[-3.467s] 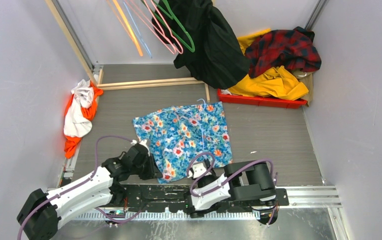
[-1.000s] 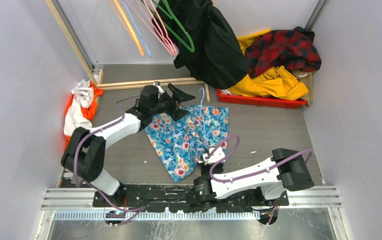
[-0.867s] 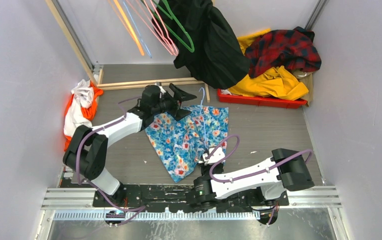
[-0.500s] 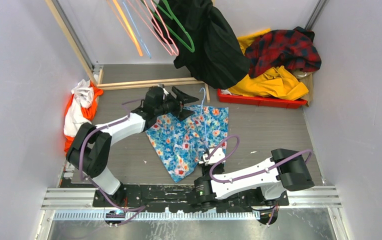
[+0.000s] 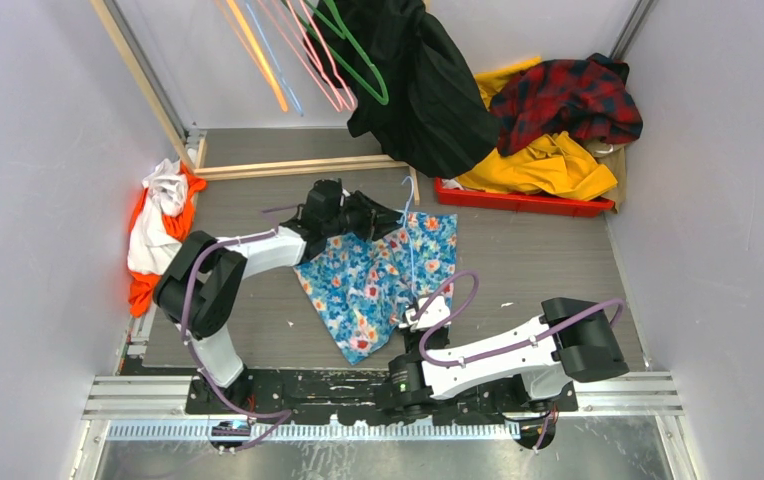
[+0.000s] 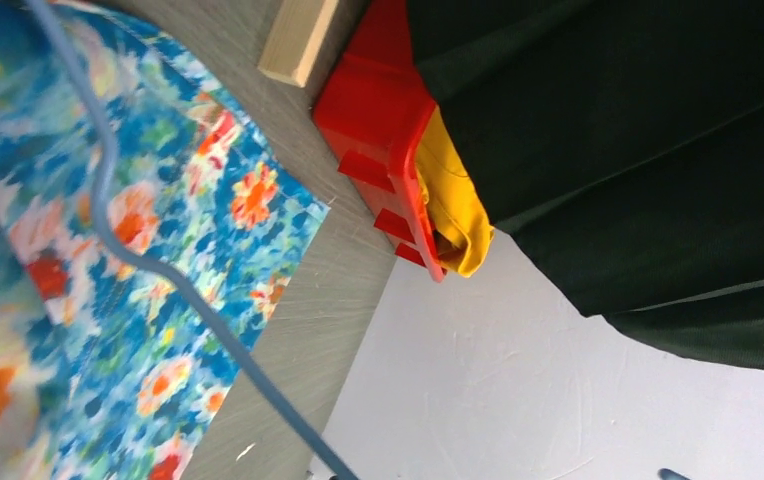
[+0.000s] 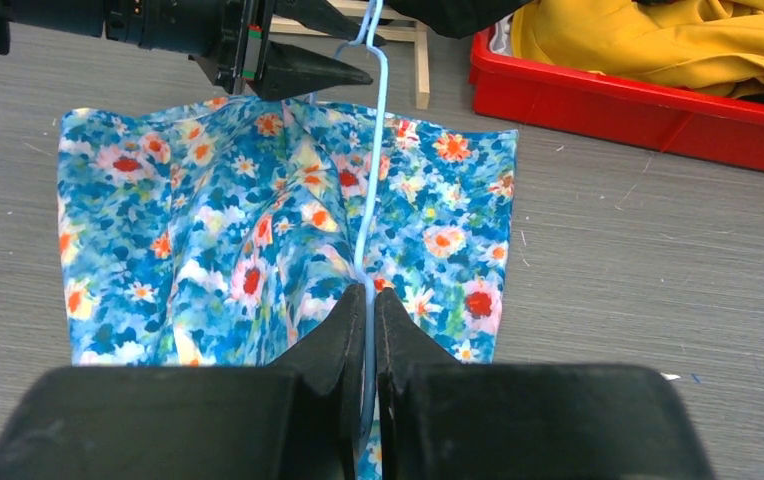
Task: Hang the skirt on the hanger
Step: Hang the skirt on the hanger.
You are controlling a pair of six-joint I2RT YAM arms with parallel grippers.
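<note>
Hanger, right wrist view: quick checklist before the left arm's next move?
1. Right gripper clamped on hanger wire: ok.
2. Left gripper has a hold: not ok, jaws apart at the hook's neck, nothing pinched.
3. Hook clear of skirt: ok, it pokes past the far edge.
4. Skirt threaded on hanger: cannot tell, only the stem shows atop the fabric.
5. Red bin clear of skirt: ok, bare table between.
</note>
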